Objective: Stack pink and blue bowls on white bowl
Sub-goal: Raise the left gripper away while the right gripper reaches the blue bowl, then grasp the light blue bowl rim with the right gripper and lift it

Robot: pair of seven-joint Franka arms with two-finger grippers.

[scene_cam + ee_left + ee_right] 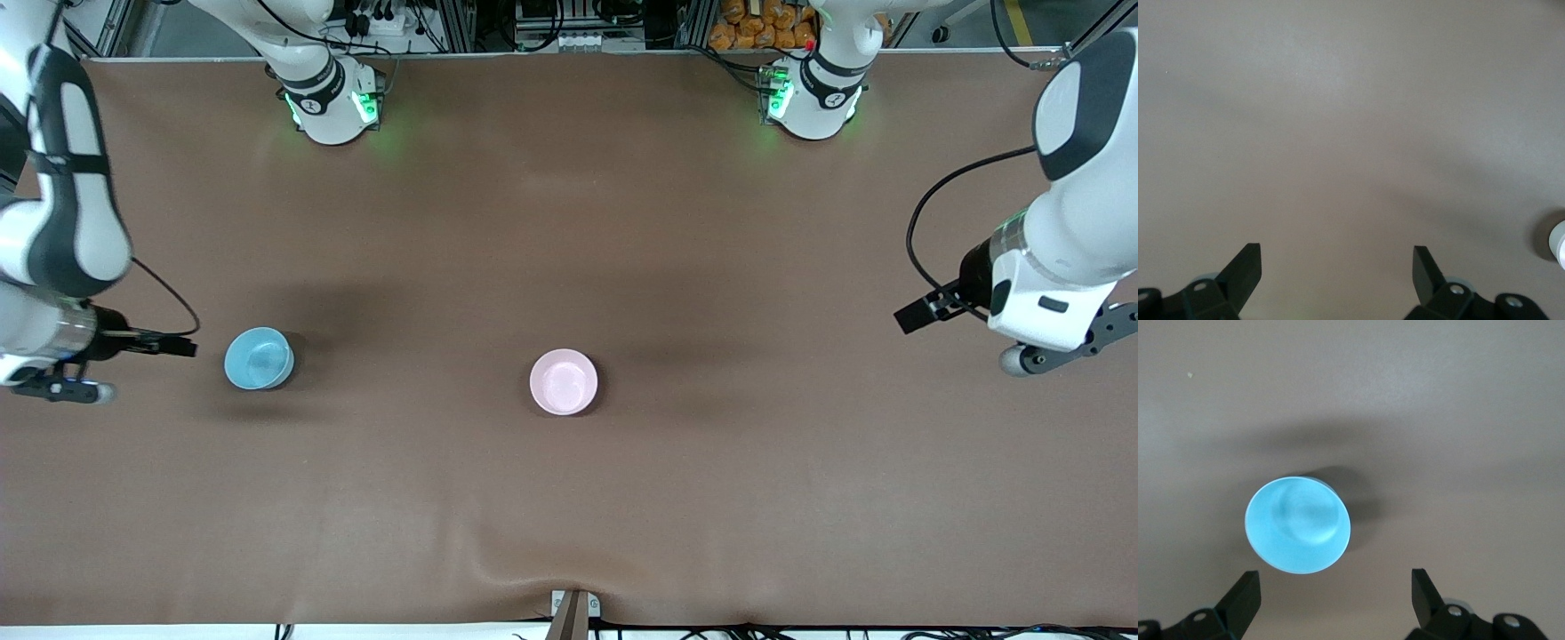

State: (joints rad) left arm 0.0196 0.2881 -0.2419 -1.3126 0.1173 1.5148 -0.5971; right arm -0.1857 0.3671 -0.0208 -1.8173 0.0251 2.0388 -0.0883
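Right now the blue bowl (259, 358) sits upright on the brown surface (569, 498), toward my right arm's end of it. In my right wrist view the blue bowl (1298, 525) lies out ahead of the right claw (1335, 590), slightly off the line between the two dark fingertips (1247, 589), and nothing touches it. That right claw (67, 389) hangs released, jaws spread wide, holding nothing, just beside the bowl at the edge of the surface.

Out toward the middle of the surface is the pink bowl (564, 381), also upright, well apart from the blue one and a little nearer to the front camera. Its rim looks doubled, as if it rests in something pale, but I cannot tell what lies under it.

Farther still, at my left arm's end, the left claw (1058, 356) hangs over bare surface, well apart from both bowls. Its fingers (1245, 267) stand wide and empty in my left wrist view, where the left claw (1337, 270) faces plain brown surface (1351, 133) and only a pale sliver of a rounded thing (1558, 241) shows at the edge of the picture.
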